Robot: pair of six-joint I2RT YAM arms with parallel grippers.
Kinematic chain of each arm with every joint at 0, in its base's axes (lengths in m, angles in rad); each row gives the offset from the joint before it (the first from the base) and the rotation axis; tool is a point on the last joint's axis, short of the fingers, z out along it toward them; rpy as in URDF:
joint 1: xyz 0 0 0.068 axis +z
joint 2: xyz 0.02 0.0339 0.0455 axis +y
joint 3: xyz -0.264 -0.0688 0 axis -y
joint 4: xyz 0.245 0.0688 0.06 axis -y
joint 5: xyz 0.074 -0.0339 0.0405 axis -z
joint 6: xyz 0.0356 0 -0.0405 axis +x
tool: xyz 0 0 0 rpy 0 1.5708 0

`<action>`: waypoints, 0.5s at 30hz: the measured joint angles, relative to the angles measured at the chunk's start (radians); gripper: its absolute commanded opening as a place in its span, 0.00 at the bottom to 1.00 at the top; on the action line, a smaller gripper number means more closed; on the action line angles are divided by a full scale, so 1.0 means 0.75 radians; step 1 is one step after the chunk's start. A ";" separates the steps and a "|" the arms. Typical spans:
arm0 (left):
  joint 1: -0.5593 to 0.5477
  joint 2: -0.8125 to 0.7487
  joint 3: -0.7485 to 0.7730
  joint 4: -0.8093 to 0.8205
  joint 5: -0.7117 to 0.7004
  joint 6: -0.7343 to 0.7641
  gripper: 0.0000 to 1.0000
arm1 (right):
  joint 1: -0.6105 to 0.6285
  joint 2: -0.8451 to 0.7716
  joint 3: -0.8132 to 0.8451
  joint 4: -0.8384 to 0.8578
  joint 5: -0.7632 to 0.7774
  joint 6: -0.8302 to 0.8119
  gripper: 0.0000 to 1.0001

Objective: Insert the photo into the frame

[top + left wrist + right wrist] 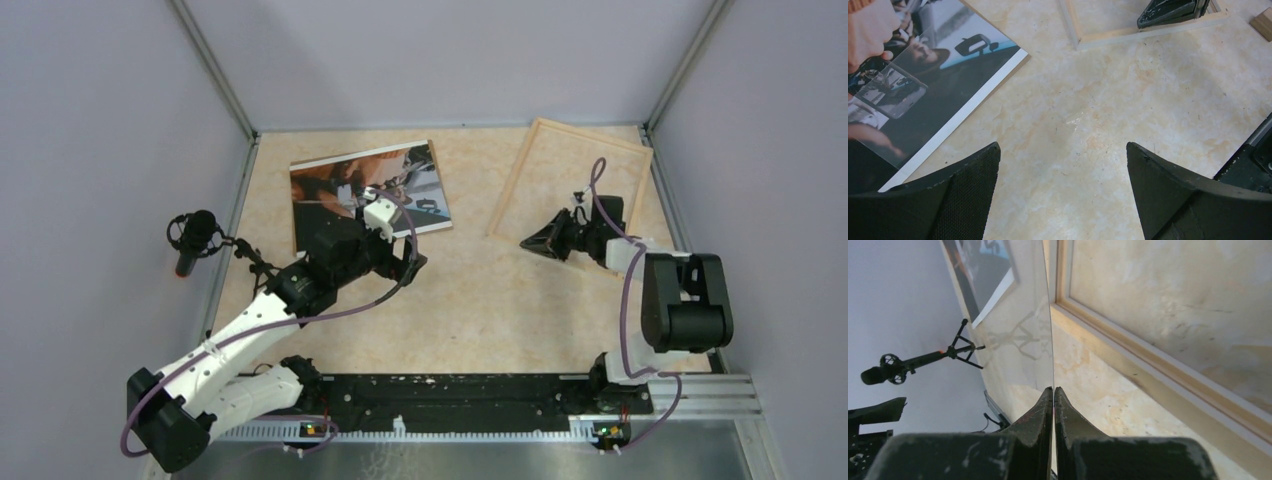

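Two things lie flat on the tabletop (480,300) in my top view: the photo (330,185) face up at the far left, and the frame (515,180) at the far right, well apart. My left wrist view shows the left fingers (968,195) spread wide, holding nothing, above bare tabletop beside the photo's corner. My right wrist view shows the right fingers (1038,425) pinched on the edge of a thin clear sheet (1023,315), just beside the frame's rail.

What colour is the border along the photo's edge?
White: a narrow strip edging the photo beside its dark picture, clearest in the left wrist view.
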 measured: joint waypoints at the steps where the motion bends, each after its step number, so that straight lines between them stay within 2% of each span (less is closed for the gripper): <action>1: 0.000 0.001 0.000 0.000 0.000 -0.002 0.98 | -0.019 0.012 0.032 -0.053 -0.015 -0.041 0.00; 11: 0.000 0.003 0.000 0.000 0.003 -0.005 0.98 | -0.202 0.226 0.301 -0.482 -0.057 -0.398 0.00; 12: 0.000 0.004 0.000 0.000 0.003 -0.005 0.98 | -0.216 0.245 0.326 -0.511 -0.057 -0.422 0.05; 14: 0.000 0.004 0.000 0.000 0.004 -0.006 0.98 | -0.245 0.298 0.406 -0.576 -0.051 -0.472 0.25; 15: 0.000 0.006 0.000 0.000 0.005 -0.008 0.98 | -0.258 0.326 0.457 -0.611 -0.037 -0.500 0.32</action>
